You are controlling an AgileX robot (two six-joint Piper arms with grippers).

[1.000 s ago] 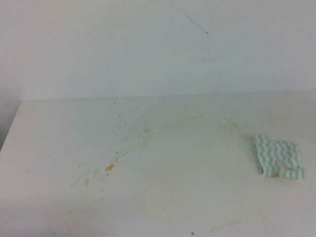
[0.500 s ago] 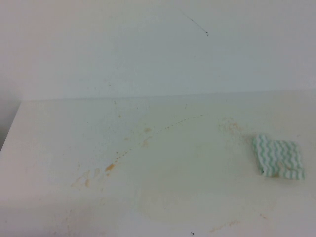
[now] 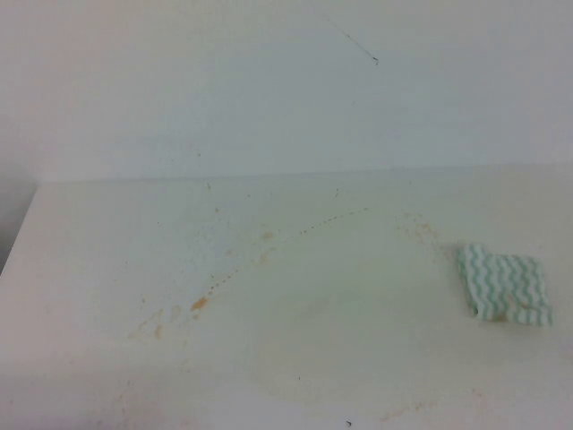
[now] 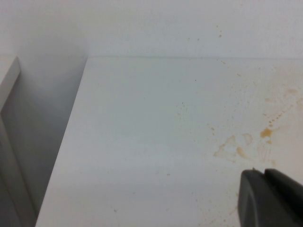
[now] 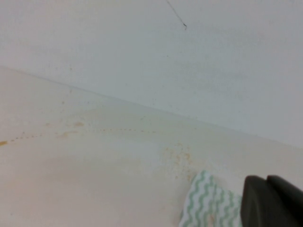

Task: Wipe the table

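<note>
The cloth (image 3: 504,285) lies unclaimed, frame right.
Both closed: right pincer (image 5: 266,185) beside cloth, left pincer (image 4: 266,182) near stains (image 3: 199,304); we should open right, pinch an edge, press flat.

The high view looks down from a raised spot on the robot's near side, well back, across the white tabletop (image 3: 358,376) to the pale far wall (image 3: 269,90). The left wrist view sits low and close over the table's left part, just behind the left gripper (image 4: 265,178). It shares the orange-brown stains (image 4: 266,133) with the high view. The right wrist view sits low by the right gripper (image 5: 266,183) and faces the far wall. It shares the green-and-white wavy-striped cloth (image 5: 208,203) with the high view.
</note>
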